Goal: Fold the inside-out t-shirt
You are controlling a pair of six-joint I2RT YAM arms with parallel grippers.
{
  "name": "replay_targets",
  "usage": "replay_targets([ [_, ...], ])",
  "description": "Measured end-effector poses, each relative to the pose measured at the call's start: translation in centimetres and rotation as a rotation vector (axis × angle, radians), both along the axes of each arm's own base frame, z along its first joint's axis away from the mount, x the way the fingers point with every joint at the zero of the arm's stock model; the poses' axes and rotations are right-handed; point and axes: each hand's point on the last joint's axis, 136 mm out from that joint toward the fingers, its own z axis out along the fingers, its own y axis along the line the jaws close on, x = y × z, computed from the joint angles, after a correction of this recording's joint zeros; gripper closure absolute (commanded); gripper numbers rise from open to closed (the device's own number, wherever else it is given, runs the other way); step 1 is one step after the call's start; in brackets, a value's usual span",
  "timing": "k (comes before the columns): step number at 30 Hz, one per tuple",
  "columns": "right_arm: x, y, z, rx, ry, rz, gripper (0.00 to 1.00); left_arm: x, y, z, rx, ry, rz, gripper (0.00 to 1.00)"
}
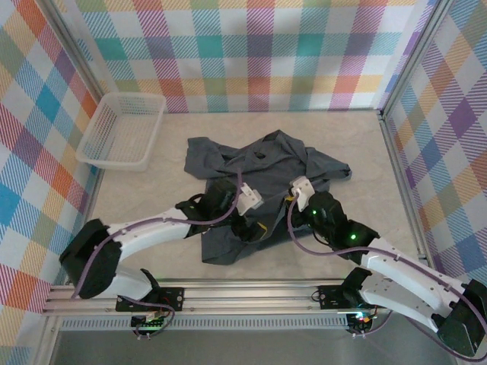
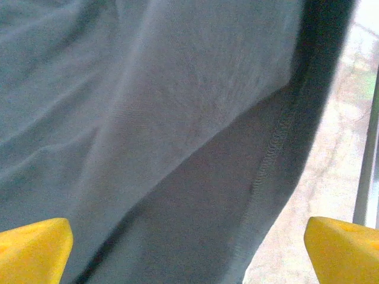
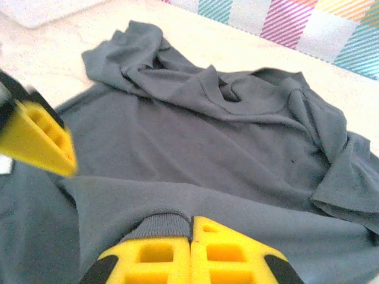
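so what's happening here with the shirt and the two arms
Two robot arms are working on a wrinkled blue-grey t-shirt that lies crumpled in the middle of the table, not yet folded. The right gripper is shut, pinching a fold of fabric on the shirt's near part. The left gripper is open, its jaws spread wide close over the cloth and holding nothing. A white basket sits apart from the shirt at the table's far left.

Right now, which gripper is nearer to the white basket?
Left. The left gripper is open over the t-shirt, to the right of the basket and closer to the arm bases; the right gripper, shut on the t-shirt, lies further right.
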Motion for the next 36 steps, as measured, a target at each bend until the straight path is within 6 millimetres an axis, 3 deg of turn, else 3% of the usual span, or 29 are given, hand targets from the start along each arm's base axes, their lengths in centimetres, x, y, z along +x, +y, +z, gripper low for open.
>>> replay_targets([
  [5, 0.6, -0.2, 1.6, 0.051, 0.028, -0.037, 1.0, 0.6, -2.7, 0.0, -0.046, -0.002, -0.034, 0.0],
  [9, 0.8, -0.5, 1.1, 0.053, 0.069, -0.062, 1.0, 1.1, -4.4, 1.0, -0.069, -0.04, -0.039, 0.0],
  [11, 0.8, -0.9, 0.6, 0.04, 0.084, -0.076, 1.0, 2.4, -4.1, 0.7, -0.035, -0.073, 0.041, 0.08],
  [12, 0.8, -1.3, 0.4, 0.03, 0.09, -0.093, 1.0, 3.3, -3.4, 0.5, -0.008, -0.091, 0.102, 0.18],
  [14, 1.0, -2.6, 0.2, 0.013, 0.095, -0.133, 1.0, 5.2, -1.9, 0.2, 0.026, -0.11, 0.216, 0.51],
  [16, 1.2, -4.3, 0.7, 0.015, 0.078, -0.181, 0.9, 6.8, 0.3, 0.3, 0.037, -0.096, 0.303, 0.92],
  [17, 1.2, -4.9, 1.0, 0.018, 0.065, -0.192, 0.86, 7.1, 1.0, 0.5, 0.036, -0.079, 0.318, 1.0],
  [20, 0.4, -5.4, 0.8, 0.009, 0.061, -0.161, 0.69, 7.0, 1.7, 3.2, -0.004, -0.016, 0.298, 1.0],
  [22, -0.6, -4.3, 0.0, 0.016, 0.106, -0.078, 0.58, 6.3, 0.3, 6.4, -0.073, -0.001, 0.248, 1.0],
  [24, -1.7, -3.1, -0.7, 0.053, 0.172, -0.016, 0.55, 5.9, -0.3, 8.5, -0.117, -0.004, 0.224, 1.0],
  [27, -3.8, -0.9, -0.5, 0.158, 0.242, 0.059, 0.59, 5.4, -0.4, 9.3, -0.132, 0.019, 0.212, 1.0],
  [30, -7.4, 3.0, -0.6, 0.208, 0.252, 0.231, 0.66, 5.1, -0.4, 8.3, -0.111, 0.077, 0.222, 1.0],
  [32, -9.6, 5.7, -1.3, 0.192, 0.226, 0.351, 0.78, 4.9, -0.3, 7.6, -0.096, 0.112, 0.235, 1.0],
  [33, -10.3, 7.0, -2.1, 0.16, 0.206, 0.399, 0.89, 4.8, -0.2, 7.4, -0.091, 0.128, 0.243, 1.0],
  [34, -10.3, 8.0, -3.0, 0.124, 0.179, 0.418, 0.97, 4.8, -0.2, 7.4, -0.089, 0.139, 0.25, 1.0],
  [36, -9.0, 9.1, -5.2, 0.022, 0.108, 0.405, 1.0, 4.8, -0.2, 7.8, -0.09, 0.152, 0.259, 1.0],
])
